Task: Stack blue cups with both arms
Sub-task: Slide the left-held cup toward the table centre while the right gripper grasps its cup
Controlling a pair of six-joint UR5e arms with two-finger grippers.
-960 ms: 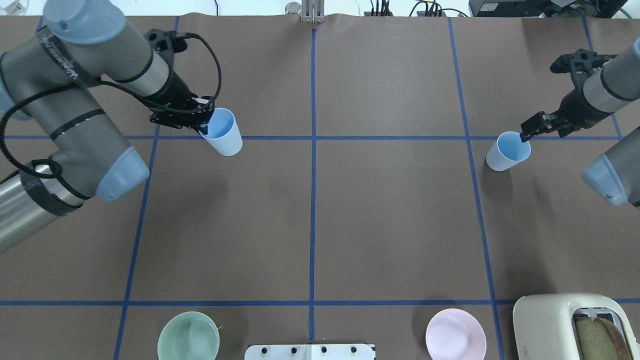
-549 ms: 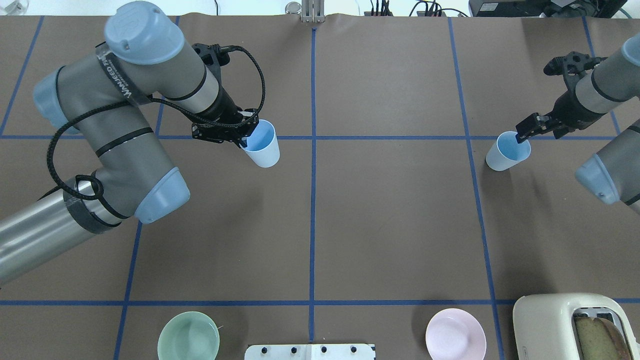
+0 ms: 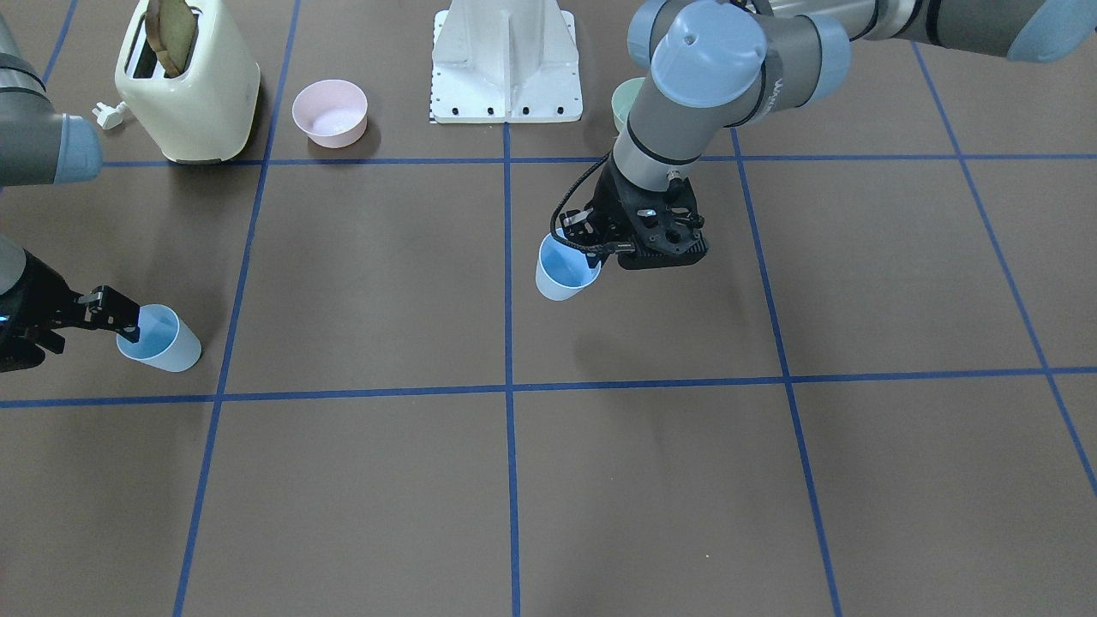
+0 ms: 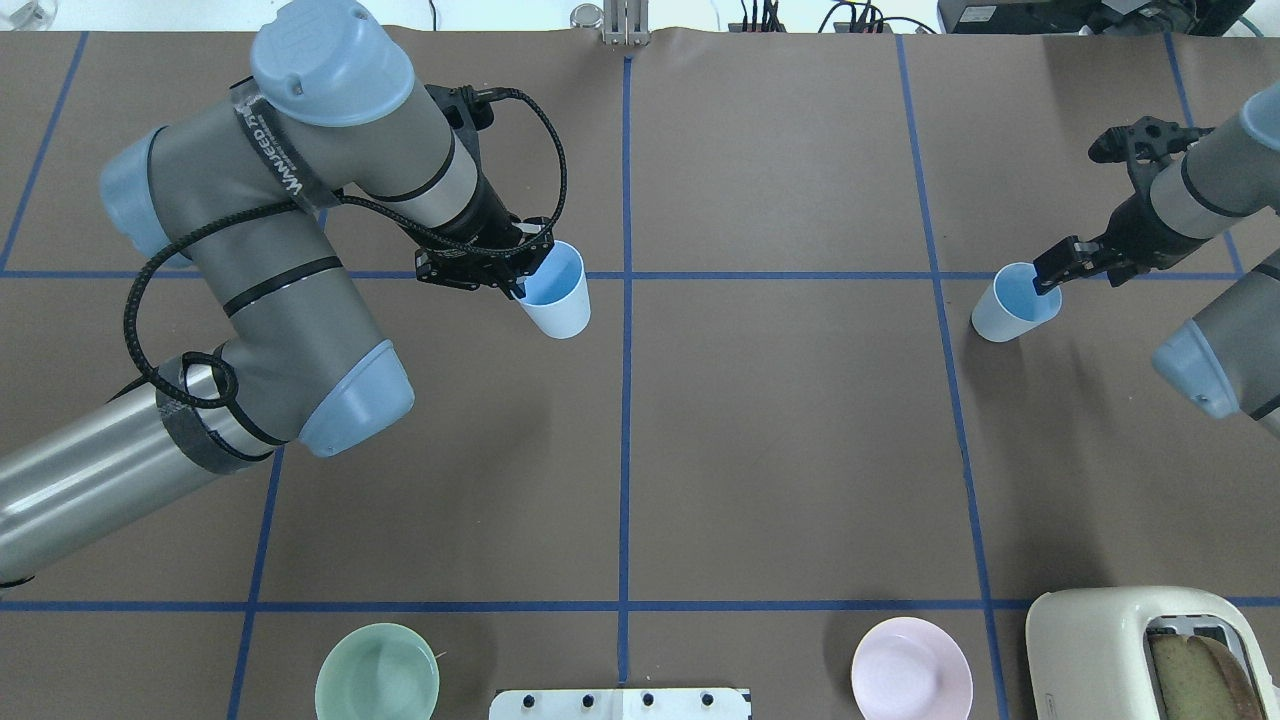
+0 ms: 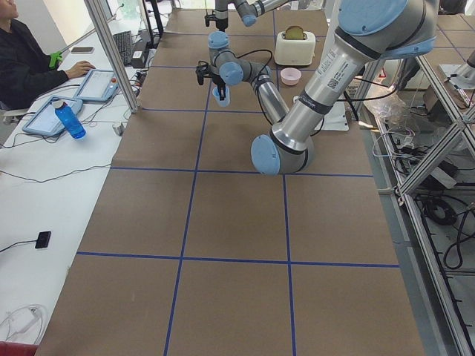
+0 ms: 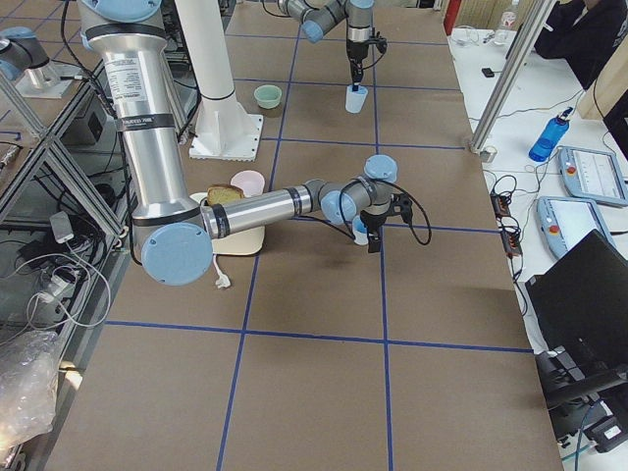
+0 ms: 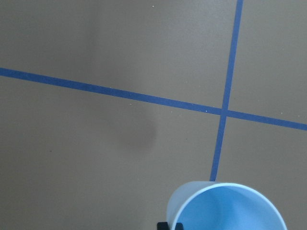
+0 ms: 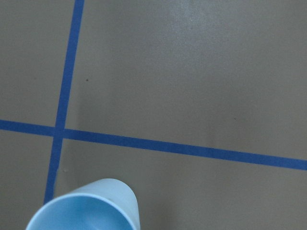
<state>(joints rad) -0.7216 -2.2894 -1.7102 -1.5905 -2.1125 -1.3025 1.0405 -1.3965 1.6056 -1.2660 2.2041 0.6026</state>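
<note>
My left gripper point(image 4: 522, 283) is shut on the rim of a light-blue cup point(image 4: 556, 302) and holds it above the table, just left of the centre line. The front view shows this cup point(image 3: 564, 272) lifted, with its shadow on the table below it. It also fills the bottom of the left wrist view point(image 7: 225, 207). My right gripper point(image 4: 1046, 279) is open at the rim of the second blue cup point(image 4: 1008, 308), one finger inside it. That cup point(image 3: 163, 339) is at table level at the far right and shows in the right wrist view point(image 8: 86, 206).
A green bowl point(image 4: 377, 672), the white base pedestal point(image 4: 620, 703), a pink bowl point(image 4: 911, 668) and a cream toaster point(image 4: 1150, 650) with bread in it line the table's near edge. Blue tape lines point(image 4: 626, 400) divide the brown table into squares.
My left arm has carried its cup to the right, from the left column to just beside the centre line. The right gripper and its cup have hardly moved.
</note>
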